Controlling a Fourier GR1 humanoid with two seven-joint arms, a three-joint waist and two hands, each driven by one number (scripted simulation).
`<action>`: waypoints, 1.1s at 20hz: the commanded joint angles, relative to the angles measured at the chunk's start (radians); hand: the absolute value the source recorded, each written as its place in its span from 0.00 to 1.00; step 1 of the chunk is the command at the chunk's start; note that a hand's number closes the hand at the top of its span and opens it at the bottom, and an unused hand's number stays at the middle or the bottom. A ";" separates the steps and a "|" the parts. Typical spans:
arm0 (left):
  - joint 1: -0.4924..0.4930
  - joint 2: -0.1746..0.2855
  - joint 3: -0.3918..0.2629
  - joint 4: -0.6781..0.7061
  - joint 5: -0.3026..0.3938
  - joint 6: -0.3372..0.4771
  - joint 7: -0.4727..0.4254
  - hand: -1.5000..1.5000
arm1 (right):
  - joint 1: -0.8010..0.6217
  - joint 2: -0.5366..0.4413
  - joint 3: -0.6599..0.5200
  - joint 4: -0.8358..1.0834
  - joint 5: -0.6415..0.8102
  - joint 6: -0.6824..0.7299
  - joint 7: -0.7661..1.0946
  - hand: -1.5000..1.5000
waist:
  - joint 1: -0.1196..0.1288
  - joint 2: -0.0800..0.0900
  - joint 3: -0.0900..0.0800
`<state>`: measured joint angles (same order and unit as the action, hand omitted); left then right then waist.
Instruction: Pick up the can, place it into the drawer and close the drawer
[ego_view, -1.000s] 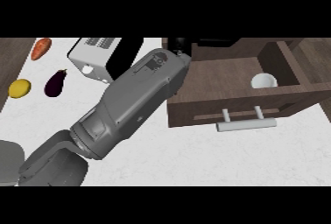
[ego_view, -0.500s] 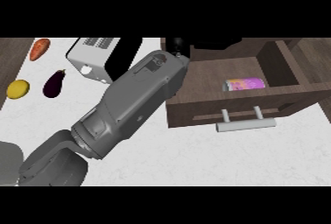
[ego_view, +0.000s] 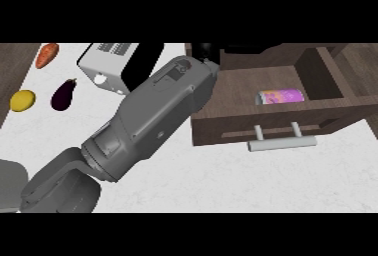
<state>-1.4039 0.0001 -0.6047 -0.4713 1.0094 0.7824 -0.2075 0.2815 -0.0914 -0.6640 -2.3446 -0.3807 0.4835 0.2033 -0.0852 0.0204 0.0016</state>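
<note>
The can (ego_view: 282, 96), pink and yellow with a pale end, lies on its side inside the open wooden drawer (ego_view: 221, 122), near its right half. My left forearm (ego_view: 151, 117) crosses the view from lower left up to the drawer's back left corner. Only a little of the black left hand (ego_view: 204, 51) shows there, at the picture's top; it is open, holds nothing and is apart from the can. The drawer's pale bar handle (ego_view: 282, 144) sticks out toward me. The right hand is out of sight.
A white and black toaster-like appliance (ego_view: 111, 67) stands left of the drawer, partly behind my arm. On the counter's left lie an eggplant (ego_view: 63, 94), a lemon (ego_view: 22, 100) and a carrot (ego_view: 46, 54). Pale counter (ego_view: 280, 185) spreads in front of the drawer.
One second ago the can showed end-on at the drawer's right; it has since come to rest on its side in the drawer. My left arm has barely moved.
</note>
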 joint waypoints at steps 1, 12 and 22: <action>0.009 0.000 0.002 -0.023 0.027 0.000 -0.073 0.00 | -0.020 0.025 0.055 -0.069 0.119 0.037 -0.065 0.00 | 0.005 0.000 0.000; 0.022 0.000 -0.023 -0.067 0.083 0.023 -0.116 0.00 | -0.247 -0.020 0.281 -0.026 0.591 -0.008 -0.114 0.00 | 0.049 -0.001 -0.001; -0.021 0.000 0.025 -0.018 0.052 0.002 -0.063 0.00 | -0.418 0.009 0.565 0.188 1.061 -0.172 -0.179 0.00 | 0.076 -0.010 -0.001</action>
<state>-1.4168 0.0054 -0.5976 -0.5056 1.0627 0.7923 -0.2684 -0.0641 -0.0924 -0.1931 -2.2353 0.5327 0.3774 0.0399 -0.0043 0.0104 0.0002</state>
